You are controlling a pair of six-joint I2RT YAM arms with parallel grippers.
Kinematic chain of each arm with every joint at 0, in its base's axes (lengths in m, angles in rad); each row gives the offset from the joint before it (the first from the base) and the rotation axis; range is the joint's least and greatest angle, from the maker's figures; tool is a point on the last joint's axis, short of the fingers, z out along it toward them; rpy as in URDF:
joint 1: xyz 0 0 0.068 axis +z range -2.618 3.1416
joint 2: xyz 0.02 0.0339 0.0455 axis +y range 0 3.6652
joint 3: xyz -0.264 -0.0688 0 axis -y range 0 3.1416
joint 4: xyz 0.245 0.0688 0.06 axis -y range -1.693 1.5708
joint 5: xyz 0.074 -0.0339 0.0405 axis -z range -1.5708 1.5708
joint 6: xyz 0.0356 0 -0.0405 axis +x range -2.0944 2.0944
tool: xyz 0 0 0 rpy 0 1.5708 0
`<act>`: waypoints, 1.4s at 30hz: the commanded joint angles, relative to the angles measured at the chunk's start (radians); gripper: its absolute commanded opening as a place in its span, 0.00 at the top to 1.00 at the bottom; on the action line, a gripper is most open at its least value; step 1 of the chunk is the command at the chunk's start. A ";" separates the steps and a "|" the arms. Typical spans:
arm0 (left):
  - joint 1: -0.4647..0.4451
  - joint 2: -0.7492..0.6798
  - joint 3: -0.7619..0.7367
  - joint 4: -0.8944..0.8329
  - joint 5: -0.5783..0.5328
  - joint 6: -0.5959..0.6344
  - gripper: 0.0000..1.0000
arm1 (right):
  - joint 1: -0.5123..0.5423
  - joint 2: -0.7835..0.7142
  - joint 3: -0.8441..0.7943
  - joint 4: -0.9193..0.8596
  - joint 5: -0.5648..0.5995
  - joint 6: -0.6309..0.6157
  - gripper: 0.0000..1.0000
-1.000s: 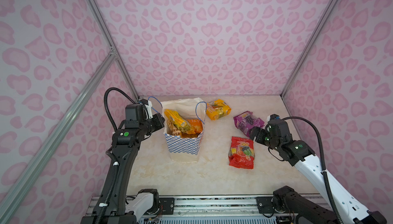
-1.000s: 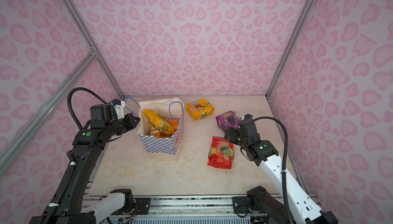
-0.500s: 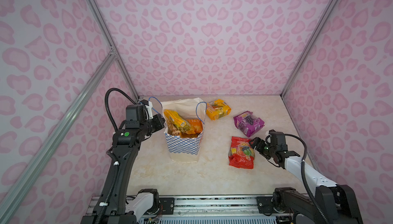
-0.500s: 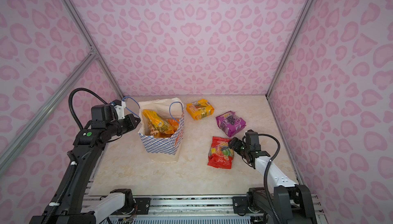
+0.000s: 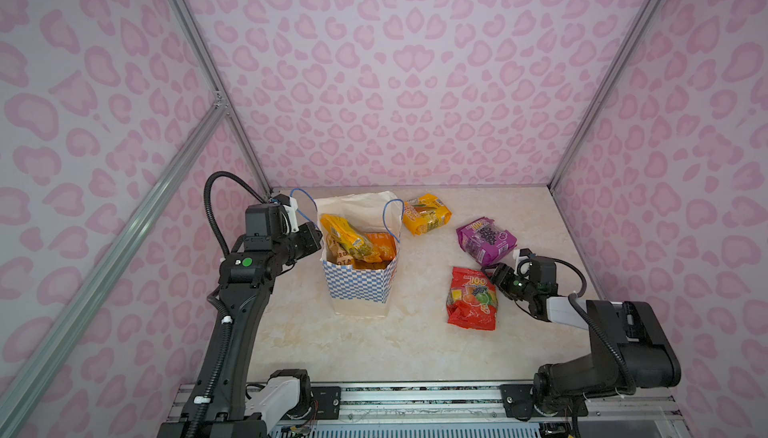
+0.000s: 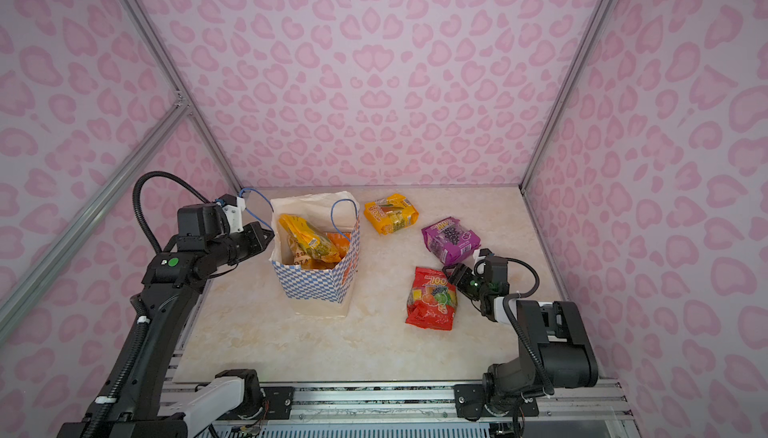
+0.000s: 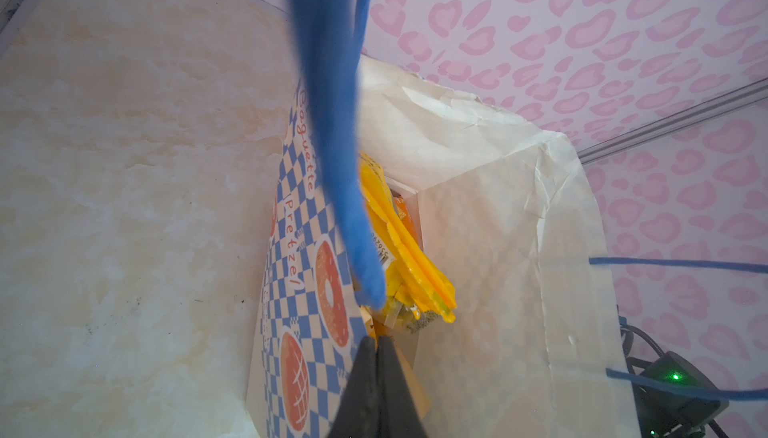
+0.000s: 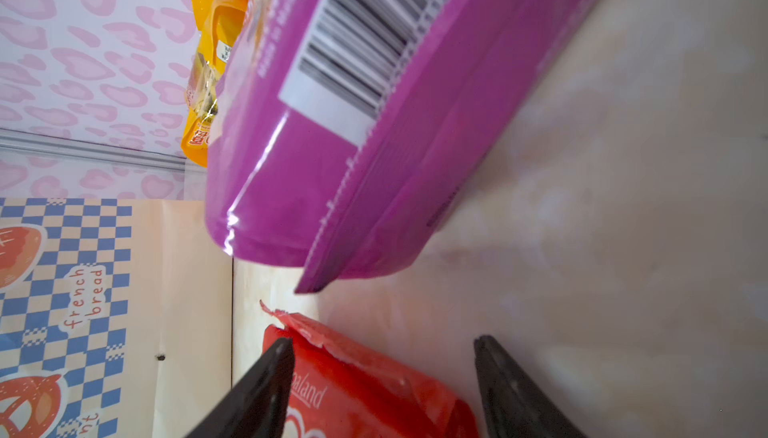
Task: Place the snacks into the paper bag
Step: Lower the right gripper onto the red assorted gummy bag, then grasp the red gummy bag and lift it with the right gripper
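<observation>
The snacks [image 5: 353,242] are partly packed: some yellow and orange ones already stand inside the paper bag [image 5: 357,290], upright near the middle of the table [image 5: 374,352]. Three lie outside it: an orange packet [image 5: 426,213] just beside the bag, a purple packet [image 5: 486,240] and a red packet [image 5: 471,298]. The left gripper [image 7: 376,348] pinches the bag's blue handle, jaws pressed together. The right gripper [image 8: 382,340] is spread over the red packet's edge, not yet gripping it, I think.
</observation>
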 commanded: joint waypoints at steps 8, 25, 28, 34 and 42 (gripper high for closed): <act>-0.001 0.011 0.013 -0.008 -0.010 0.006 0.93 | 0.001 0.068 -0.078 0.253 -0.074 0.060 0.47; -0.001 0.025 0.032 -0.008 -0.010 0.002 0.94 | 0.041 -0.075 -0.065 0.195 -0.089 0.074 0.93; -0.001 0.025 0.032 -0.010 -0.013 0.004 0.94 | 0.082 -0.220 -0.018 0.015 -0.043 0.021 1.00; -0.001 0.028 0.029 -0.012 -0.020 0.008 0.94 | 0.182 -0.482 0.115 -0.337 0.116 -0.111 1.00; -0.001 0.034 0.028 -0.009 -0.017 0.008 0.94 | 0.286 -0.602 0.273 -0.496 0.277 -0.163 1.00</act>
